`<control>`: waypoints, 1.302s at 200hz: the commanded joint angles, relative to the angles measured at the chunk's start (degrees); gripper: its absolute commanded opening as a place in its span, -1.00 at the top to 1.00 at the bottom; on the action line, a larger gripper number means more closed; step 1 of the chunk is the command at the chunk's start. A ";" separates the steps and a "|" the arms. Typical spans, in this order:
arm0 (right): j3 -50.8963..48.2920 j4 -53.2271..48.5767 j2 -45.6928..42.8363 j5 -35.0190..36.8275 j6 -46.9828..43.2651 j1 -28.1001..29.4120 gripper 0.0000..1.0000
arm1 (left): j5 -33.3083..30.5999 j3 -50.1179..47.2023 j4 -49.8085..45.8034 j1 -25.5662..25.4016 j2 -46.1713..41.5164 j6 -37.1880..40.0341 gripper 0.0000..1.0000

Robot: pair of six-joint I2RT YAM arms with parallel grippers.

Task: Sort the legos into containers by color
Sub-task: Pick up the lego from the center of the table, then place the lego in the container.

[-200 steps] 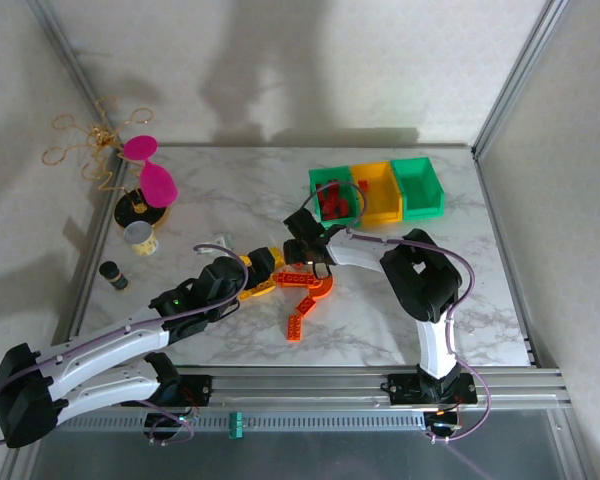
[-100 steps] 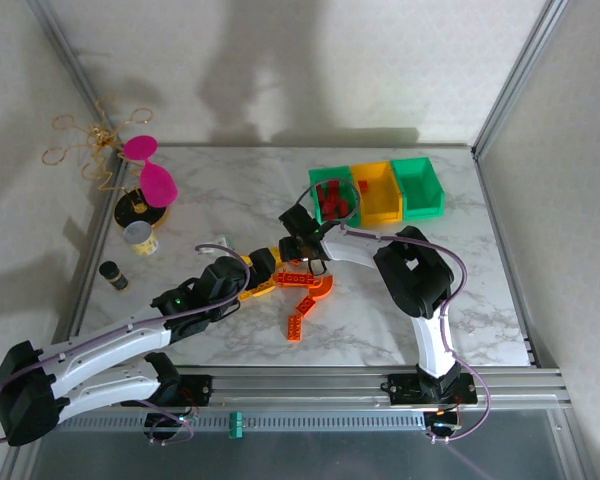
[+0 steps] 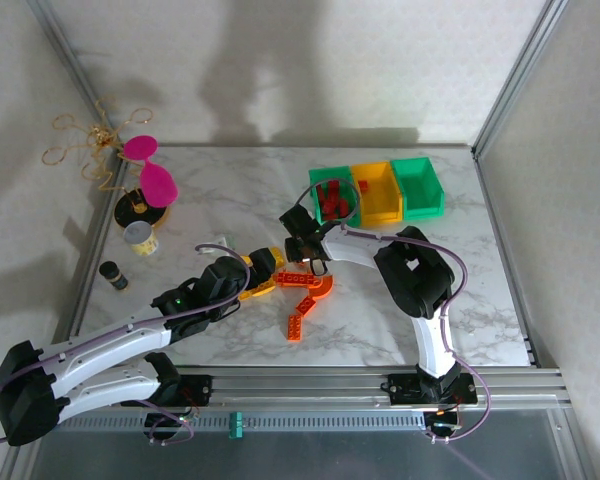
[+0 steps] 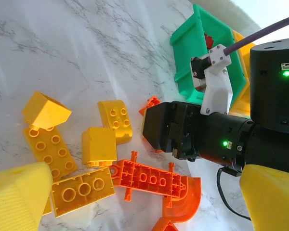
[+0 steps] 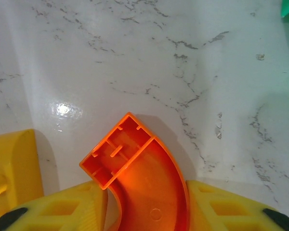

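Your right end effector (image 5: 145, 211) is clamped on an orange arched lego (image 5: 135, 166), low over the tabletop (image 5: 135, 57) and near the containers (image 3: 378, 195). Left end effector (image 4: 142, 202) is spread wide open over the loose yellow and orange legos (image 4: 98, 144) just beside it. Red legos (image 3: 332, 203) sit in the left green bin (image 3: 325, 173).
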 commanded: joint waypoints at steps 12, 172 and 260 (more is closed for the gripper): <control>-1.56 -1.32 -1.06 -2.39 1.34 0.25 0.23 | -0.75 1.55 -0.41 0.42 -0.59 -0.22 -0.99; -1.78 -1.83 -17.72 -1.17 -1.14 -22.90 0.22 | 5.19 6.07 6.91 0.42 8.04 1.81 -0.99; 18.73 -2.41 0.92 0.83 -7.28 -32.11 0.05 | 6.73 13.12 8.97 0.67 15.95 5.11 -0.99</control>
